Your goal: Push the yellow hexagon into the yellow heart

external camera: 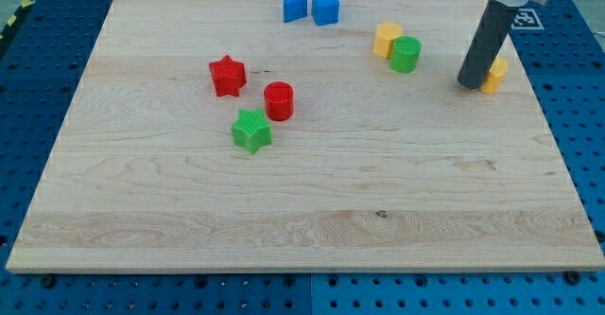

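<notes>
Tip (470, 85) touching right block (494, 74); hexagon (386, 39) leftward.

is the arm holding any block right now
Nothing is held. My tip only rests on the board against the left side of a yellow block, partly hidden behind the rod.

**What the arm actually looks like up close**

You're basically looking at one plain rod (484, 43), dark grey to near black, round and smooth, matte finish with a faint lighter sheen down its 9 o'clock side. Your tip (469, 84) is just the rod's flat-cut bottom end, same dark colour, no cap or pad you can make out. At 12 o'clock the rod runs into a wider light grey collar, and there's a white tag with black square markings right by it.
</notes>
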Available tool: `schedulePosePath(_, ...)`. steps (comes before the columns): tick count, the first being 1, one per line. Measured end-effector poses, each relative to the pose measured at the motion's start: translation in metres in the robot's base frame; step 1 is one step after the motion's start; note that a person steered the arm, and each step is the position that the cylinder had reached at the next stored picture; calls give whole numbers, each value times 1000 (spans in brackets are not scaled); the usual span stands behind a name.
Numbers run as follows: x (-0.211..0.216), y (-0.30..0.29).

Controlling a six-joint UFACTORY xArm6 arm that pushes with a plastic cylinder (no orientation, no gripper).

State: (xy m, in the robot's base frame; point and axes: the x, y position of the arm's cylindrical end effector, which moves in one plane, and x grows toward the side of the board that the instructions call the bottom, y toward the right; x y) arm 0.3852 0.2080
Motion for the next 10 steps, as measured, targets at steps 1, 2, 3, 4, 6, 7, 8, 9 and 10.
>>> schedulePosePath(1,2,-45)
schedulePosePath(2,-3,-99)
schedulePosePath(3,-30,-129)
schedulePosePath(4,-59,-129)
schedulePosePath(6,-72,-144)
schedulePosePath(7,-74,-148)
schedulePosePath(8,-78,-146)
schedulePosePath(9,-79,-134)
schedulePosePath(10,-83,-115)
